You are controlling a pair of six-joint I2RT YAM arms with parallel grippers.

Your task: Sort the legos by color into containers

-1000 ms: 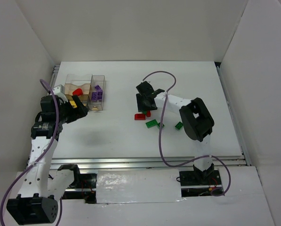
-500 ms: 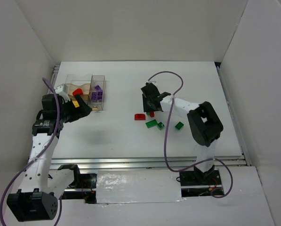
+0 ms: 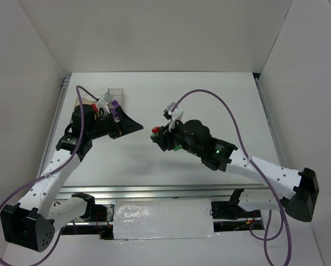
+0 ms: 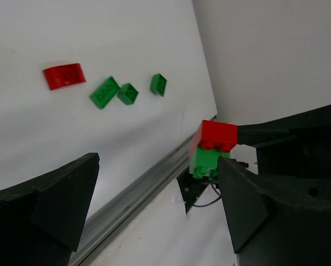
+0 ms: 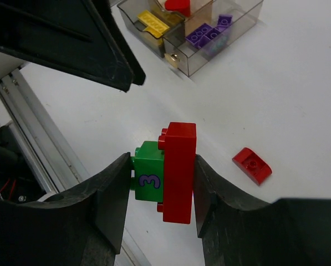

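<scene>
We see the right arm [image 3: 265,169] stretched from the desk's [image 3: 220,94] near-right corner toward its middle. The right pincer [image 5: 159,177] is up off the surface, jaws narrowed and clamped on a red lego [image 5: 179,172] stuck to a green lego [image 5: 149,180]. The left arm [image 3: 54,172] leans up along the left edge, with the left pincer [image 4: 159,205] spread wide, empty, facing that pair. The container [image 5: 209,33] sits by the far-left corner with yellow, red and purple pieces inside. One red curved lego [image 4: 64,76] and three green legos [image 4: 105,92] lie loose mid-desk.
</scene>
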